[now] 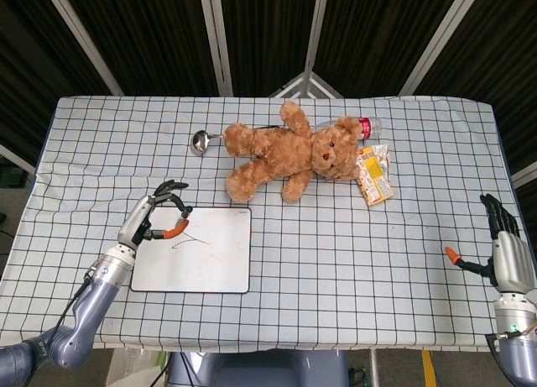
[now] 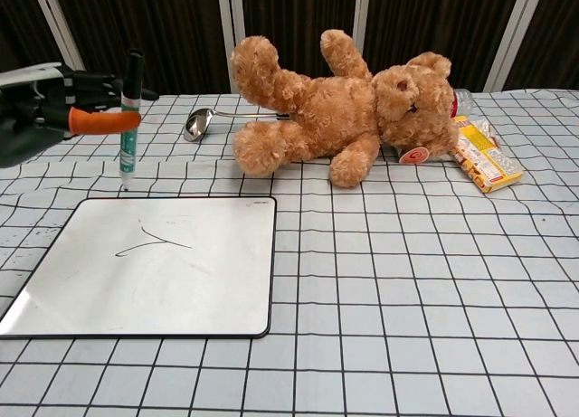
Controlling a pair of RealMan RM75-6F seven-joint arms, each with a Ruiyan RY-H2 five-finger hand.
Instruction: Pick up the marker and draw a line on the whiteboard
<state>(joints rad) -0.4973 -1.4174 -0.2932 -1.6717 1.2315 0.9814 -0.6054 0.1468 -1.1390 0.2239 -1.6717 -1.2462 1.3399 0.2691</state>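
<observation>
The whiteboard [image 2: 163, 281] [image 1: 210, 261] lies flat at the front left of the table and bears a thin dark line [image 2: 152, 244] with a short branch. My left hand [image 2: 41, 114] [image 1: 155, 219] is raised well above the board's far left corner and holds the green-barrelled marker [image 2: 128, 118] upright, tip pointing down and clear of the board. At the table's right edge, my right hand [image 1: 501, 244] shows only in the head view, fingers spread and holding nothing.
A brown teddy bear [image 2: 344, 105] lies across the back middle. A metal ladle [image 2: 201, 120] rests behind the board. A yellow snack packet [image 2: 484, 159] and a clear bottle [image 1: 365, 125] lie right of the bear. The checked tablecloth [image 2: 425, 299] covers the table.
</observation>
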